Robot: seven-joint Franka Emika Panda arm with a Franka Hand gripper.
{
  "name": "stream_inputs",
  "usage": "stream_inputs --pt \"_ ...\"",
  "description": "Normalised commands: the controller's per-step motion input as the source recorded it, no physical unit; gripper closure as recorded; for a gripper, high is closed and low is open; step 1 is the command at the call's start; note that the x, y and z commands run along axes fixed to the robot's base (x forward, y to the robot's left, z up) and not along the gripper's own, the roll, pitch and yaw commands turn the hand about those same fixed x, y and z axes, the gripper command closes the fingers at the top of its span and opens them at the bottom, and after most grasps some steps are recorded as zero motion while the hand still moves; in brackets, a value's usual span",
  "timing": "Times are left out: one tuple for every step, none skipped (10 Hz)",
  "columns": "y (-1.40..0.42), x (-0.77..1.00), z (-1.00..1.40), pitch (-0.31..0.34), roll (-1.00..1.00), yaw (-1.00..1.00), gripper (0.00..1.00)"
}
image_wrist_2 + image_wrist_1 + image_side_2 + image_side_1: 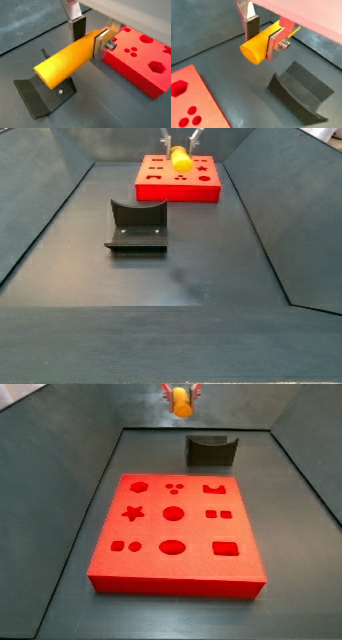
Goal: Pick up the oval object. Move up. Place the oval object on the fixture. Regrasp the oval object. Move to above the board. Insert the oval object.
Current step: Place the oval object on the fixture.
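The oval object (256, 47) (65, 62) is a yellow-orange peg, and my gripper (264, 36) (91, 36) is shut on it, the peg lying crosswise between the silver fingers with its long end sticking out. Both side views show the gripper (179, 398) (178, 148) high in the air with the peg (179, 401) (178, 154) in it. The dark fixture (301, 90) (41, 97) (210, 451) (136, 226) stands on the floor below, apart from the peg. The red board (174, 534) (179, 178) (140, 62) (190, 102) lies flat with its cutouts facing up.
Dark sloping walls (74, 494) (274, 218) enclose the grey floor on all sides. The fixture stands between one end wall and the board's short edge.
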Motion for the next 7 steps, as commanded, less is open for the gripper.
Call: stream_inputs --pt "-0.01 1.0 -0.06 0.141 0.08 -0.03 1.0" --pt "-0.01 1.0 -0.06 0.139 0.08 -0.02 1.0" --pt "-0.01 1.0 -0.05 0.137 0.08 -0.02 1.0" --pt "-0.01 1.0 -0.04 0.137 0.08 -0.02 1.0" --pt "1.0 0.87 0.46 0.052 -1.0 -0.1 1.0" --pt "1.0 0.8 0.47 0.056 -1.0 -0.11 1.0" --pt "0.92 0.69 0.37 0.076 -1.0 -0.11 1.0"
